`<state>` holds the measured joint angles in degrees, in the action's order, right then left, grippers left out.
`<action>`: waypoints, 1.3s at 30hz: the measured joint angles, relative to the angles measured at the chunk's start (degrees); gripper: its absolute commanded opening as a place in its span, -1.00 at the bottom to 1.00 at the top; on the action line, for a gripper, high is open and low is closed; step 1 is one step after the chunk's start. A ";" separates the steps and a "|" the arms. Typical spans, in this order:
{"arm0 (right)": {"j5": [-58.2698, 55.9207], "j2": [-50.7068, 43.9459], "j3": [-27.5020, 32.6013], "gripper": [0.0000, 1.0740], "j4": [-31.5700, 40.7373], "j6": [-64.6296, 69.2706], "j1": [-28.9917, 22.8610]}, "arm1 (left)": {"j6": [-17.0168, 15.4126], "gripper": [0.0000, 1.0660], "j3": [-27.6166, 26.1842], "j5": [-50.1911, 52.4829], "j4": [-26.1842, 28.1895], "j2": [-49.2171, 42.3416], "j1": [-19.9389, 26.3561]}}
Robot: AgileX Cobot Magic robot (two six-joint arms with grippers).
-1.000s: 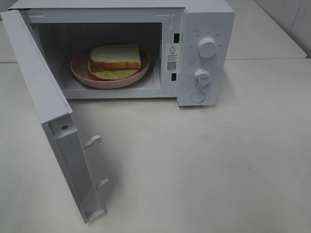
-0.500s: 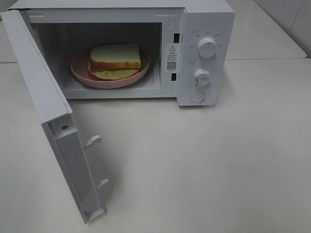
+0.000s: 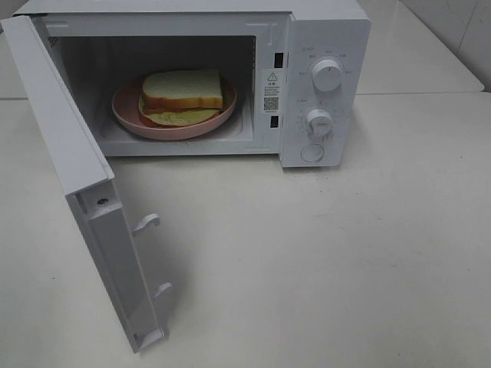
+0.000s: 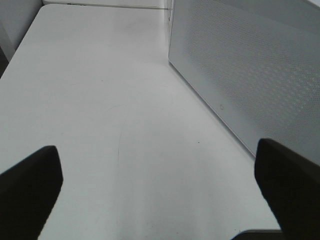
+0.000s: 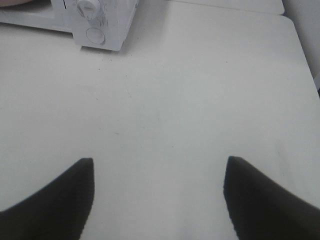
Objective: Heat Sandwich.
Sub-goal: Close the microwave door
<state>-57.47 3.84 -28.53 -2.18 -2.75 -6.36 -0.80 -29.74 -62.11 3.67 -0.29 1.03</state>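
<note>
The sandwich (image 3: 182, 93), white bread over a yellowish filling, lies on a round pink plate (image 3: 126, 115) inside the white microwave (image 3: 326, 38). The microwave's door (image 3: 69, 153) is swung wide open to the left. Neither gripper shows in the exterior high view. In the left wrist view my left gripper (image 4: 157, 147) is open over bare table, beside the outer face of the door (image 4: 250, 65). My right gripper (image 5: 160, 160) is open too, over bare table, some way in front of the microwave's control corner (image 5: 100, 20). Nothing lies between either pair of fingers.
The control panel carries an upper knob (image 3: 327, 74), a lower knob (image 3: 319, 121) and a round button (image 3: 312, 152). Two latch hooks (image 3: 146, 222) stick out of the door's inner edge. The white table (image 3: 345, 253) stretches in front and to the right.
</note>
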 measured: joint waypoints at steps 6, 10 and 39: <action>0.17 -3.61 0.00 0.30 0.11 0.06 0.00 | 0.00 0.88 0.00 0.00 0.00 0.00 0.00; 0.17 -4.07 0.00 0.31 0.29 0.52 0.00 | 0.00 0.88 0.00 0.00 0.00 0.00 0.00; 0.17 -4.07 0.00 0.28 0.52 3.09 0.00 | 0.00 0.88 0.00 0.00 0.00 0.00 0.00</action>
<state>-57.30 -0.23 -28.53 -1.66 0.34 -6.36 -0.80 -29.74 -62.11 3.67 -0.29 1.03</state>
